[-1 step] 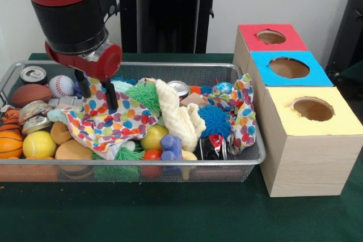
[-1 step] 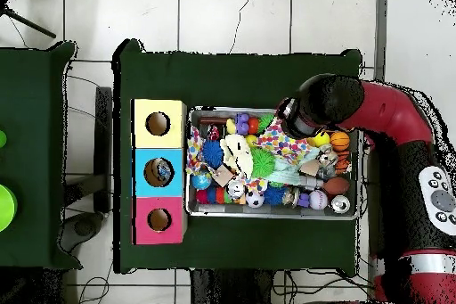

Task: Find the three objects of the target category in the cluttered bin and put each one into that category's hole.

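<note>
The gripper (image 1: pixel 96 94) hangs with its two black fingers (image 1: pixel 111 97) spread apart, tips above the polka-dot cloth (image 1: pixel 108 123) at the left of the wire bin (image 1: pixel 249 160). Balls, cans and spiky toys crowd around it; right of the bin stand the yellow box (image 1: pixel 309 145), blue box (image 1: pixel 290 67) and red box (image 1: pixel 271 37), each with a hole.

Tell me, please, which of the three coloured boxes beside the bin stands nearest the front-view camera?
The yellow-topped box. It stands at the front of the row, with the blue-topped box behind it and the red-topped box farthest back.
</note>
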Robot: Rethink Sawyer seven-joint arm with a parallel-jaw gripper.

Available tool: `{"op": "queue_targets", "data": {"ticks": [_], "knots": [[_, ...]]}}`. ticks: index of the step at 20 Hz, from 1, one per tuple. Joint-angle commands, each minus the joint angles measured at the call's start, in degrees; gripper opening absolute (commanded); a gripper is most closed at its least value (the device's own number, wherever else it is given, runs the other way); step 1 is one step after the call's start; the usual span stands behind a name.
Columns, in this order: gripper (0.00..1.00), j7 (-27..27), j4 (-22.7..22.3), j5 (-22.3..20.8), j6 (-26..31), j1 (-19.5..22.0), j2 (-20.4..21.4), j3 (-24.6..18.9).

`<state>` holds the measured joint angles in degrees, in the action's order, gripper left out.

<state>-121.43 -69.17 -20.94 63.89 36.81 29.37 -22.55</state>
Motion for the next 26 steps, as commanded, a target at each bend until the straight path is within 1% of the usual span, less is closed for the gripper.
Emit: {"op": "queue_targets", "data": {"ticks": [1,4,6,11,26], "knots": [[1.0,16.33,-5.55,-3.01,-2.55,0.31,-0.86,-4.24],[1.0,15.61,-6.66,-3.07,-3.52,0.55,-1.07,-4.42],[1.0,14.69,-8.16,-3.0,-4.6,0.76,-0.93,-4.53],[1.0,11.24,-12.36,-2.89,-9.54,1.04,-1.05,-4.33],[1.0,10.32,-15.64,-4.6,-17.87,1.87,-4.51,-3.19]]}}
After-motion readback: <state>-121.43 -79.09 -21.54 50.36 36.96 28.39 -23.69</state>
